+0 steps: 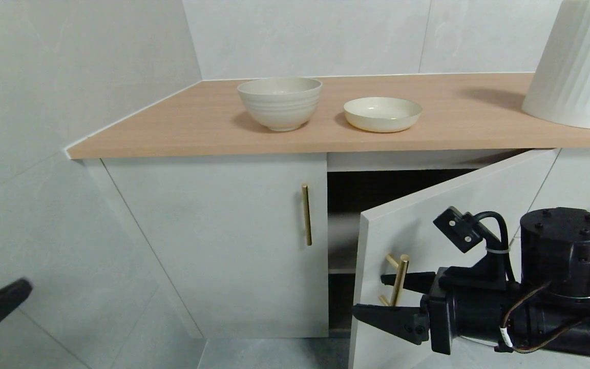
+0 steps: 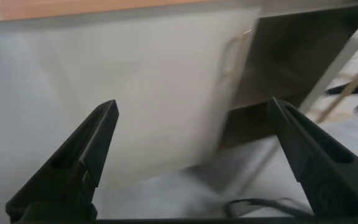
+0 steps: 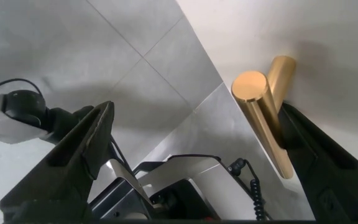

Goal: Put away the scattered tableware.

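Neither of the 2 pieces of tableware has been put away yet. The large beige ribbed ceramic bowl (image 1: pixel 279 102) and the shallow cream ceramic dish (image 1: pixel 382 114) both sit on the light wooden countertop (image 1: pixel 172 128) in the upper middle of the head view. They are side by side but apart, and no gripper is near them.

What seems to be under way is the preparation, getting into the cupboard. In the lower right of the head view, the white right-hand cabinet door (image 1: pixel 443 215) stands partly swung out, showing a dark interior with a shelf. The black right gripper (image 1: pixel 369 294) has its fingers spread, 1 on each side of that door's brass bar handle (image 1: pixel 399 279). In the right wrist view the handle (image 3: pixel 263 118) lies between the wide-apart jaws and close to 1 finger, not clamped. The white left-hand cabinet door (image 1: pixel 223 241) is closed.

The black left gripper (image 2: pixel 191 155) is open and holding nothing. It sits low at the lower left edge of the head view.

My reading is that the task is barely begun: the door likely needs opening wider, then both pieces must be carried inside. A tall white fluted vessel (image 1: pixel 576 61) stands at the upper right.
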### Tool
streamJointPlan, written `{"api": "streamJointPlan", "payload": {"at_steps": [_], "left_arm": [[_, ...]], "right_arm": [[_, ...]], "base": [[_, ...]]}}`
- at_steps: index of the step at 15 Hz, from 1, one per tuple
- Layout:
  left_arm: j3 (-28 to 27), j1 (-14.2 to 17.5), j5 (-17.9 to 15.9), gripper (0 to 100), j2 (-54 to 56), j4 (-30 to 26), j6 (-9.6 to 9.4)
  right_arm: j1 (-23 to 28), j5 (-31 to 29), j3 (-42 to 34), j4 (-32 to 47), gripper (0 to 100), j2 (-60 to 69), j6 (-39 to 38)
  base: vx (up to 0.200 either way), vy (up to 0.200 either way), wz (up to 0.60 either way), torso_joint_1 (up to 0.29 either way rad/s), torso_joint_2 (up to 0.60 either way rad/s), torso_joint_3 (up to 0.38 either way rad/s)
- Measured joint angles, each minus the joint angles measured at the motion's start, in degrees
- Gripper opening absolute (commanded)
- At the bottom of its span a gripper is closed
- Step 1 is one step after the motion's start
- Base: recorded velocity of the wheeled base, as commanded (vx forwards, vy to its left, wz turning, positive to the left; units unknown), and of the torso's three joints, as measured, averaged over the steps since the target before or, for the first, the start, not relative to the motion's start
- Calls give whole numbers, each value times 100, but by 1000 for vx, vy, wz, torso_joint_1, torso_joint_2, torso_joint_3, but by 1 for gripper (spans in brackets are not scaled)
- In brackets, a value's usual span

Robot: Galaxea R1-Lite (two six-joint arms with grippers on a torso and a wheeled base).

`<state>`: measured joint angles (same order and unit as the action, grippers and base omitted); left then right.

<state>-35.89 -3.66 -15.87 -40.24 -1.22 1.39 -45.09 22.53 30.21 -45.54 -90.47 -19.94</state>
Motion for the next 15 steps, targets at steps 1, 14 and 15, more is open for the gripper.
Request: {"api": "streamJointPlan", "payload": {"at_steps": [1, 14, 15], "left_arm": [[-134, -227, -85, 100, -540, 307, 154], [-333, -2558, -492, 0, -4308, 2990, 1345], [-333, -2564, -492, 0, -4542, 3234, 1341]], "right_arm": [[0, 0, 2, -9, 100, 0, 7], [0, -4, 7, -62, 100, -10, 29], [0, -4, 7, -66, 100, -16, 29]], "base": [[0, 0, 0, 0, 0, 0], [0, 0, 0, 0, 0, 0], [0, 0, 0, 0, 0, 0]]}}
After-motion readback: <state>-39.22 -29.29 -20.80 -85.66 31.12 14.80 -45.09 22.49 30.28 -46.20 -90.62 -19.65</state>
